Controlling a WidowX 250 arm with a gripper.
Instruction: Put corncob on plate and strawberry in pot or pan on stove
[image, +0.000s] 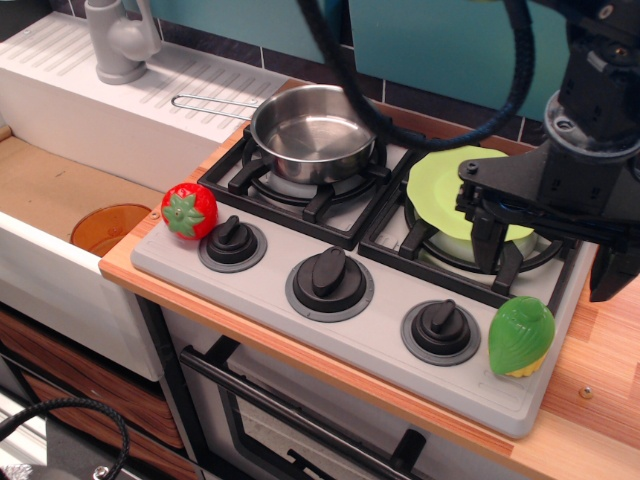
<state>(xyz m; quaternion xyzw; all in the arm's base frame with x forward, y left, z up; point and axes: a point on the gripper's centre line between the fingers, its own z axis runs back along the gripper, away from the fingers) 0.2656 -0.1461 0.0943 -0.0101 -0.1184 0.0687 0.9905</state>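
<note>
Flanking grey stove (300, 325): wooden counter (600, 400)

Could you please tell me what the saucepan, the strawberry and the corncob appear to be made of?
The saucepan looks like polished stainless steel: mirror-bright walls with reflections and a thin wire handle. The strawberry seems glossy moulded plastic, red with sharp highlights. The corncob likewise looks like shiny plastic, with a ribbed green husk and a yellow base.

Corncob (520, 337) upright, stove (380, 330) front-right; strawberry (189, 210) front-left; pan (312, 133) left burner, plate (450, 185) right.
</note>
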